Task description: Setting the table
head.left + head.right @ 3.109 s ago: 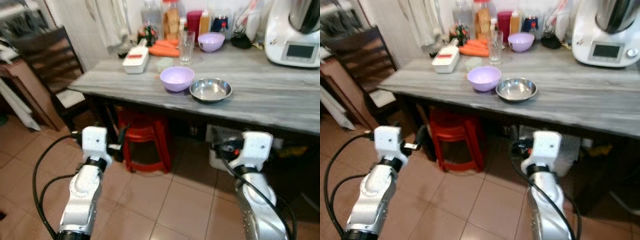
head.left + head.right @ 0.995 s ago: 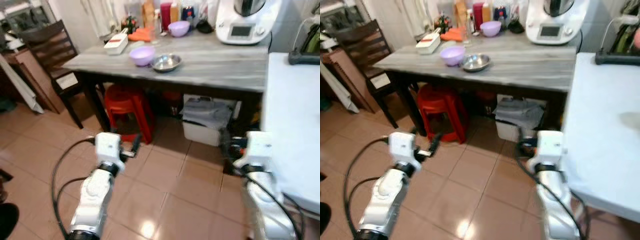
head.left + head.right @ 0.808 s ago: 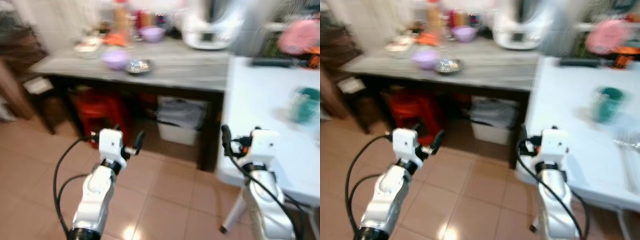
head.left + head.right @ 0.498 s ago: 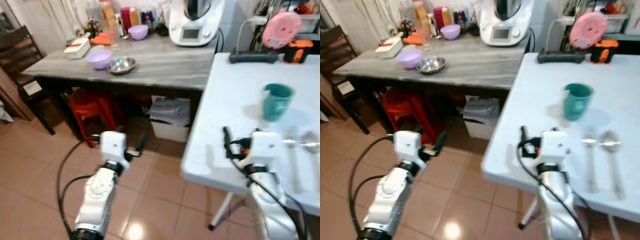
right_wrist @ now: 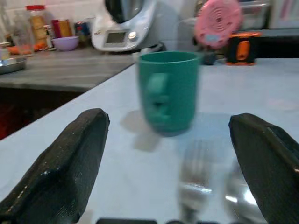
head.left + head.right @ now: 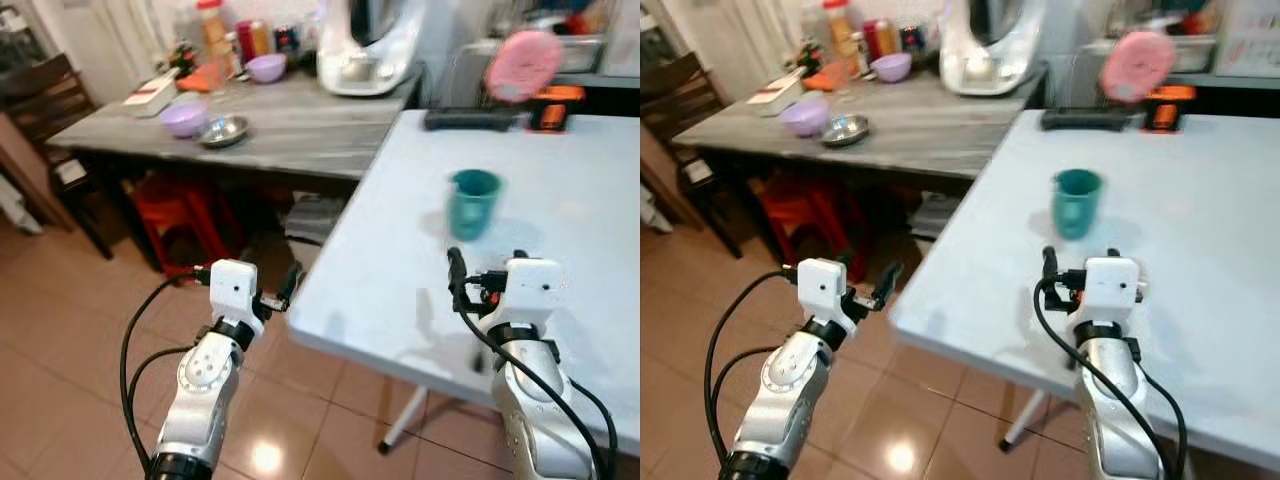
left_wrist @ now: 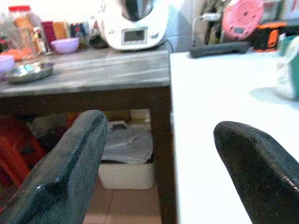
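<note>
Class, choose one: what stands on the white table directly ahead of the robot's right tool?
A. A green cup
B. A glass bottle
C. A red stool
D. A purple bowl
A: the green cup stands upright on the white table, just beyond the open right tool.

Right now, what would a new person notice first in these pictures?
The teal cup stands upright on the white table, straight ahead of the open right gripper. Further left, a grey table carries bowls, bottles and a white appliance.
</note>
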`<state>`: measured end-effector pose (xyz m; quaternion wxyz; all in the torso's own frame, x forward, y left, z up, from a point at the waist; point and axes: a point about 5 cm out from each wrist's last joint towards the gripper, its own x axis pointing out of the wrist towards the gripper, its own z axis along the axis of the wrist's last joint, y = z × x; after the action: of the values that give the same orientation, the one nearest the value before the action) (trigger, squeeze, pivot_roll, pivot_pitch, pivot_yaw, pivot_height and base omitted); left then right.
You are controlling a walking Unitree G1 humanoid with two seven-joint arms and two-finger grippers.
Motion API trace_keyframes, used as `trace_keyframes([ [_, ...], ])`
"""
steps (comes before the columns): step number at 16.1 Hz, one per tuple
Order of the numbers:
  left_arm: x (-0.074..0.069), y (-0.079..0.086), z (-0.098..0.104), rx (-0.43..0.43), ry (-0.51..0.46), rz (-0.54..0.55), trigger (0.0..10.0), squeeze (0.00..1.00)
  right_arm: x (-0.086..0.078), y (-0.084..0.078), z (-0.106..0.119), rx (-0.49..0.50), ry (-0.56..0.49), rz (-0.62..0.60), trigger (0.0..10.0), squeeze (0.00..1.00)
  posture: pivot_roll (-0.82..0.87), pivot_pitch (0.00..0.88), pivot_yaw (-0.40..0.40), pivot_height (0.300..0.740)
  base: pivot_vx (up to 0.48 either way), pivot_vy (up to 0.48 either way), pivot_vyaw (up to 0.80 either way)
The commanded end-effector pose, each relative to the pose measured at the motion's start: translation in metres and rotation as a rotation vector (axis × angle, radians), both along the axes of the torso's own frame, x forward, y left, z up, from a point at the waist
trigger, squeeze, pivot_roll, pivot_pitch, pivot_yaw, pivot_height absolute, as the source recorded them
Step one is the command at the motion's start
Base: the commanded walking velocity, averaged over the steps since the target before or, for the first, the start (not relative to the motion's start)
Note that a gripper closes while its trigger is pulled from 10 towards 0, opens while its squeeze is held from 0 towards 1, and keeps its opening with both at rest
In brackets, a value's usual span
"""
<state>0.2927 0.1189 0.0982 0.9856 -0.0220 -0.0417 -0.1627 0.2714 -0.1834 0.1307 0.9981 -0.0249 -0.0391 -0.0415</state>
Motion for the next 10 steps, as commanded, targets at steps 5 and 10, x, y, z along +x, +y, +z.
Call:
trace_keyframes([
  [5,0.0032,0.0111,-0.0015,0.022,0.016,0.0,10.0,0.0,0.0004,0.0112,-0.0021,0.042,0.009,0.02,10.0,0.0,-0.09,0.0,0.145,0.74,0.0,0.0,-0.32],
  [10,0.003,0.0093,-0.0025,0.02,0.03,-0.036,10.0,0.0,0.0001,0.0132,-0.004,0.052,0.018,0.02,10.0,0.0,-0.09,0.0,0.148,0.74,0.0,0.0,-0.74],
])
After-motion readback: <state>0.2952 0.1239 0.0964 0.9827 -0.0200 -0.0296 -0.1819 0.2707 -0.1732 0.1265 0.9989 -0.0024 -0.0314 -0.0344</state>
